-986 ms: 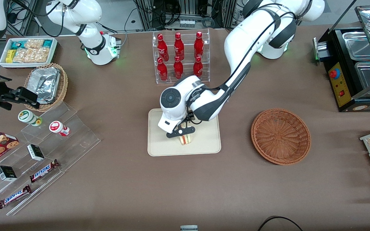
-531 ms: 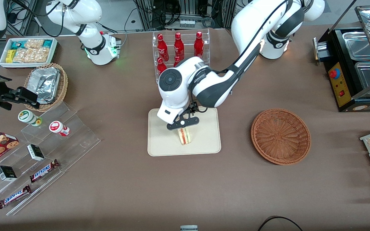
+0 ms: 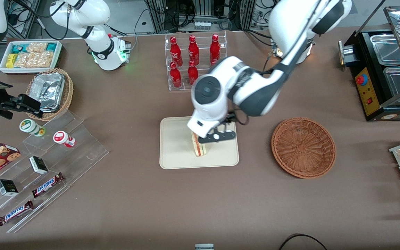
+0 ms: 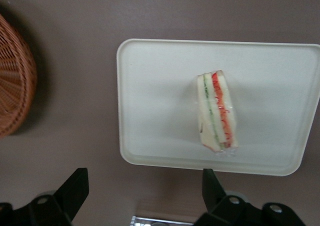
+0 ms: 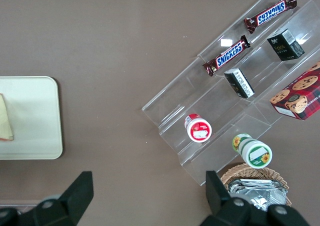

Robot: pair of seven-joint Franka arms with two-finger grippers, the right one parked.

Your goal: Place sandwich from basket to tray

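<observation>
Sandwich (image 3: 200, 149), a small triangular wedge of pale bread with red and green filling stripes, lies on the flat cream rectangular tray (image 3: 175, 156), so the tool (image 3: 217, 138), spread wide and empty above it, is already high and moving off to the right, toward the round reddish-brown wicker basket (image 3: 303, 147) at three o'clock.

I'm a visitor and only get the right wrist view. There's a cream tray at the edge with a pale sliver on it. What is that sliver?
Observer: It is the sandwich, lying on the tray with its red and green filling stripes showing.
Visitor: Is the pincer holding it?
Observer: No. The pincer hangs open, raised over the tray, and does not touch the sandwich.
Visitor: And where is the basket?
Observer: The basket sits on the table beside the tray, toward the working arm's end, with nothing in it.
</observation>
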